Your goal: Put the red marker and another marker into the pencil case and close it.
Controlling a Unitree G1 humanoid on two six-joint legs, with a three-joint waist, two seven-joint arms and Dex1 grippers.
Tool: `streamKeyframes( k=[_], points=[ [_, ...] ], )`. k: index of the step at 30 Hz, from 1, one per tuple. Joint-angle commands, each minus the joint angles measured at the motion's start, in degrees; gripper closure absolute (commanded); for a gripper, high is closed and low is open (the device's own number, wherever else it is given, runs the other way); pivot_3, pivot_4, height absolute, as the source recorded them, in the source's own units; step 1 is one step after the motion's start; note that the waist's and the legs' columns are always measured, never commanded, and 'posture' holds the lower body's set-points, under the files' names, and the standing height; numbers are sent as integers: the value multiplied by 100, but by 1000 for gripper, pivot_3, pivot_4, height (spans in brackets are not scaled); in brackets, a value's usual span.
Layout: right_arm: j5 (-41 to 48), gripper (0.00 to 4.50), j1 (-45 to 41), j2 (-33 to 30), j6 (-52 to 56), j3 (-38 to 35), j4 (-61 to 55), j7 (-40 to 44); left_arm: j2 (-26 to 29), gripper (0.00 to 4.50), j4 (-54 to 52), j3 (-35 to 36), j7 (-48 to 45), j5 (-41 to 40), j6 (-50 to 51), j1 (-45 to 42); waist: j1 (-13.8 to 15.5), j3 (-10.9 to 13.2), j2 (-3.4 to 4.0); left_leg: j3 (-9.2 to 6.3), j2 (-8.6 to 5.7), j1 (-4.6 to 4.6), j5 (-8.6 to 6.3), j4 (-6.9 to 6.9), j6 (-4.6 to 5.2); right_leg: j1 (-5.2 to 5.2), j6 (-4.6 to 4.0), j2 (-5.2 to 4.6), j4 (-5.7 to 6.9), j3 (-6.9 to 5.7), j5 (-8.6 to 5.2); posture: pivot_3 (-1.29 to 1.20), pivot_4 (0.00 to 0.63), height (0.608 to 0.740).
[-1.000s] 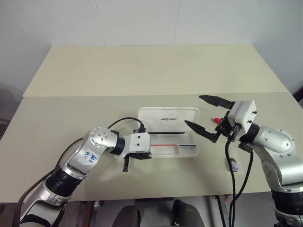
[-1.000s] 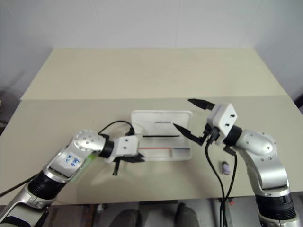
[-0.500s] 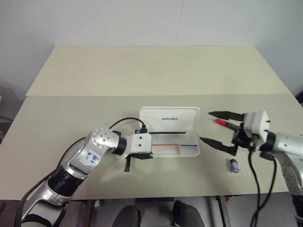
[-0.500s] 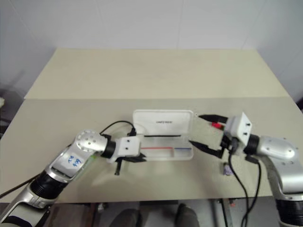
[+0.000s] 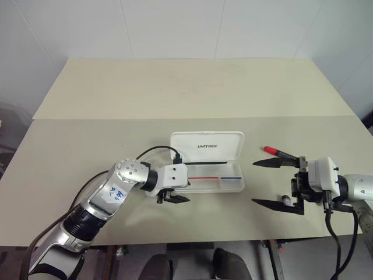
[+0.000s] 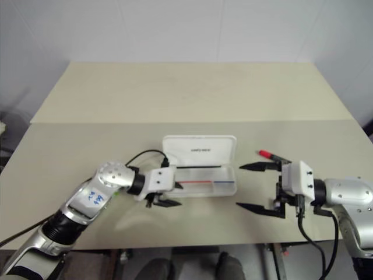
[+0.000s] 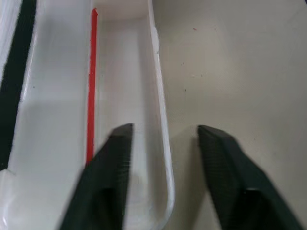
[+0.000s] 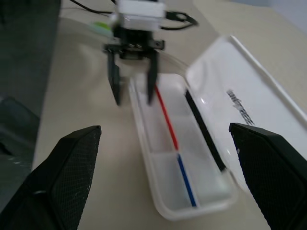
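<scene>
A matte beige rectangular tabletop (image 5: 175,87) meets a second identical beige tabletop (image 5: 70,169) along a straight seam, making 2 joined surfaces. Behind them rises a white wall of large smooth panels (image 5: 175,26) under even, soft light.

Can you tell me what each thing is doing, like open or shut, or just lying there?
pencil case: open, lid tipped back.
red marker: lying on the table, outside the case, not held.
left gripper: jaws open, straddling the case's front wall.
right gripper: jaws wide open, holding nothing.
</scene>
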Motion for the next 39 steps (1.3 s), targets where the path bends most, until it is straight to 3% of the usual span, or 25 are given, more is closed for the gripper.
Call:
streamKeyframes(
  k=[1,3,15,21,31,39],
  points=[
    [-36,0,-172,35,-55,12,-48,-86,0,641,112,39,85,28,-28,38,21,0,1,0,0,-1,0,0,0,0,0,0,0,0,1,0,150,740],
    [-72,0,-269,59,-66,61,51,-99,-25,25,50,120,62,-101,-29,55,43,1,1,-1,1,0,1,0,-1,0,-6,0,2,-1,5,0,150,740],
    [-82,0,-596,195,57,266,294,-211,74,25,-688,484,-76,-939,860,89,42,1,0,-1,1,-20,2,1,-2,-47,-9,2,0,-5,8,0,150,740],
    [51,0,-694,-81,634,223,528,-58,180,25,-881,781,-237,-1445,854,276,50,3,1,0,1,-22,1,-2,-1,-48,-9,2,-4,-5,8,0,150,740],
    [-518,0,-1501,-472,544,121,2543,154,553,25,-265,1956,-1019,-2272,-448,432,-51,3,1,4,3,-18,2,2,-2,-43,-10,2,-6,-4,8,0,150,740],
    [-1293,0,-2313,-457,-121,491,4313,406,917,25,72,2697,-1270,-2656,-779,324,-88,4,2,19,3,-20,2,-5,-1,-56,-9,2,-7,-6,8,0,150,740]
  ],
)
